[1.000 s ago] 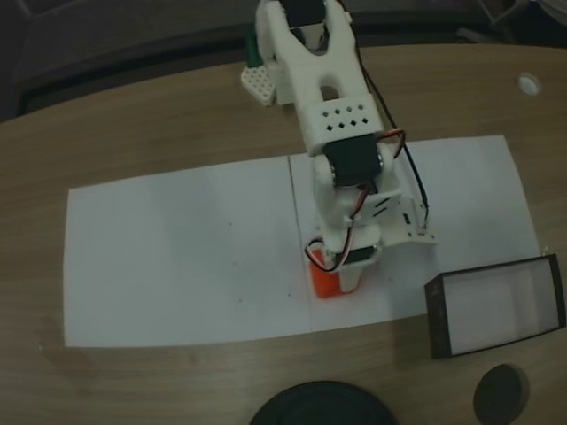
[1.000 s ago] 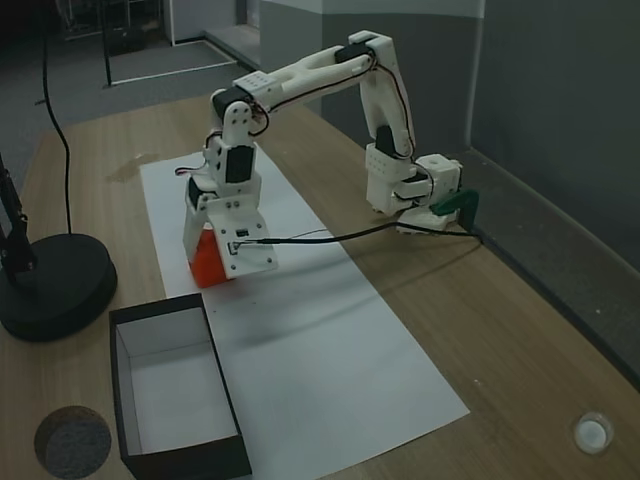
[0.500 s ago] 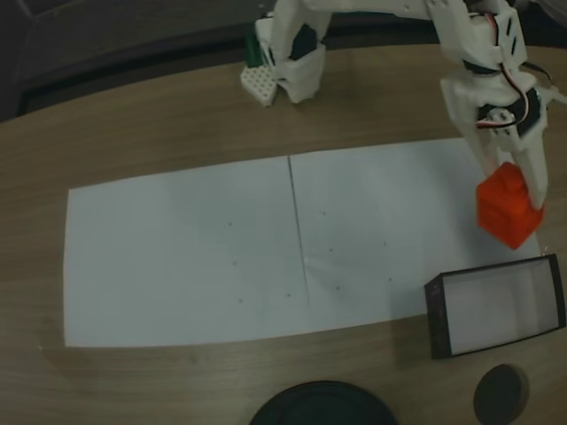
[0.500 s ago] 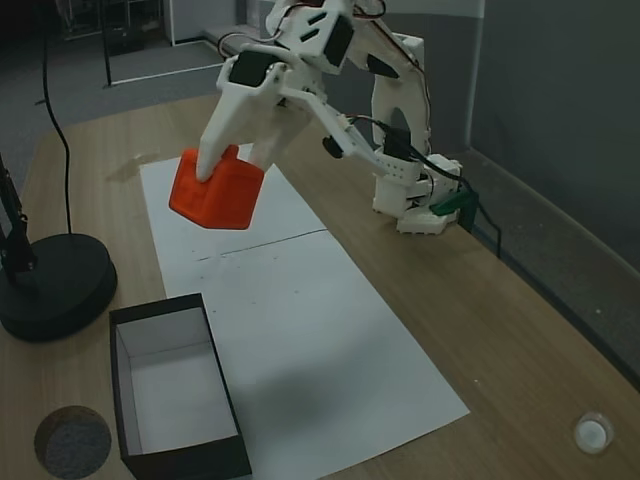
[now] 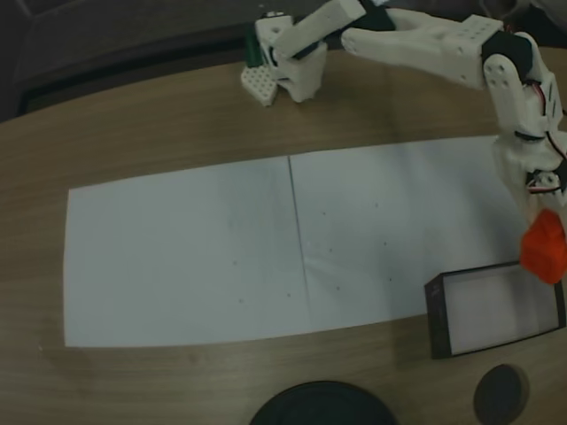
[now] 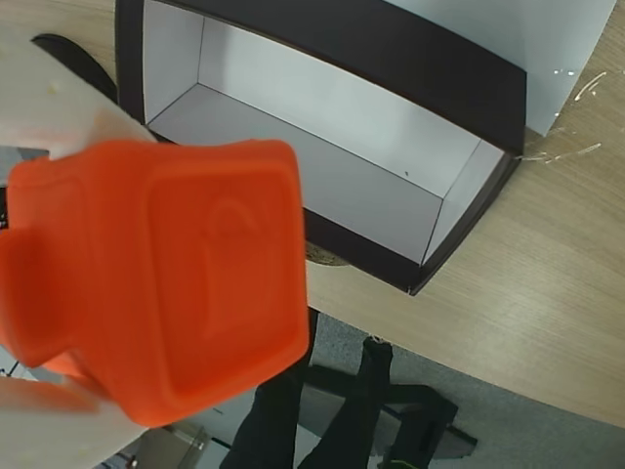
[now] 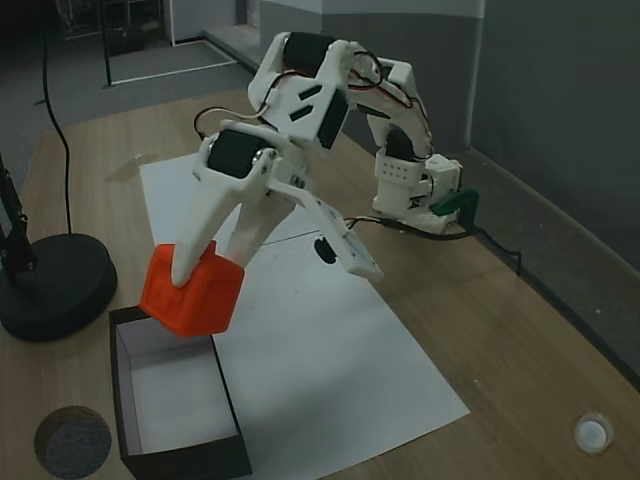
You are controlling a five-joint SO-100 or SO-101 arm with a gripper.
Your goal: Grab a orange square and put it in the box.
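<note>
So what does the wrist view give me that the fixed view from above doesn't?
Wrist view: the curved mark embossed on the orange square, and the box floor up close, bare. Fixed view from above: the whole paper sheet, the arm's base and two black discs. Both show the square held in the claw near the box's rim.

orange square (image 7: 192, 292) in gripper (image 7: 205, 266) above box (image 7: 228, 408) end, paper (image 5: 177, 248) beside box

Dim, flat light; soft fixed views, sharper wrist view.
</note>
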